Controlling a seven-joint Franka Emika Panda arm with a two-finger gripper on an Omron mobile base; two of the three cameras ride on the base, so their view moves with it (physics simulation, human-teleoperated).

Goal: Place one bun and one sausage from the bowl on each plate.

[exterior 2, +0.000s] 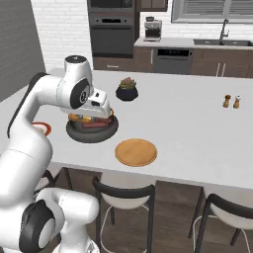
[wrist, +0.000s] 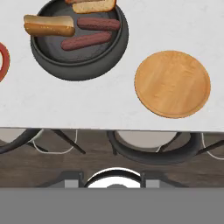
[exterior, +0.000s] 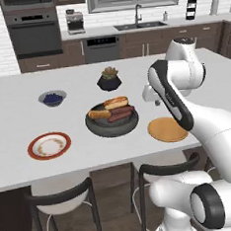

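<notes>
The dark bowl (exterior: 96, 130) stands mid-counter and holds two buns (wrist: 49, 25) (wrist: 94, 5) and two sausages (wrist: 98, 23) (wrist: 86, 40). Left of it lies the red-rimmed plate (exterior: 49, 145), with nothing on it. To the bowl's right, near the front edge, the bare orange plate (exterior: 167, 130) (wrist: 172, 84) sits alone. My gripper (exterior 2: 100, 114) hangs by the counter's front edge, pointing down. Its fingertips (wrist: 72, 179) stand apart at the bottom of the hand view, and nothing is between them.
A small bowl of blue berries (exterior: 52, 97) and a potted plant (exterior: 109, 80) sit behind the dark bowl. Salt and pepper shakers (exterior 2: 231, 101) stand far right. Dark-backed stools (exterior: 60, 191) line the counter's front edge (wrist: 109, 127).
</notes>
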